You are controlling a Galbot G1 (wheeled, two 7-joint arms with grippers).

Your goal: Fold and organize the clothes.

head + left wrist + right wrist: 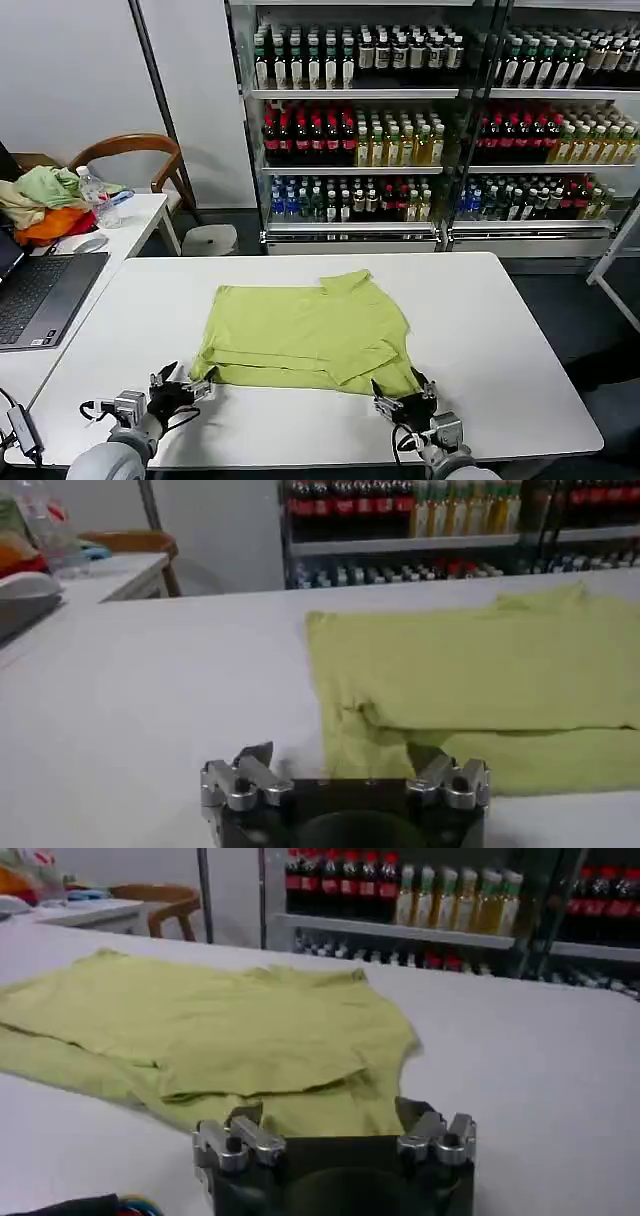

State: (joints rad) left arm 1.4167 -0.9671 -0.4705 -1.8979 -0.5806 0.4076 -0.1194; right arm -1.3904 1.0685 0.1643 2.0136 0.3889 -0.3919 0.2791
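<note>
T-shirt (305, 335) hem between spread fingers (both grippers)

Bright, even overhead light; soft shadows under the T-shirt (310, 335); both wrist views are slightly blurred.

No text, brand, number or sign can be read. The labels on the bottles (400, 145) in the coolers are too small to be made out, as is the laptop (40, 295) keyboard.
</note>
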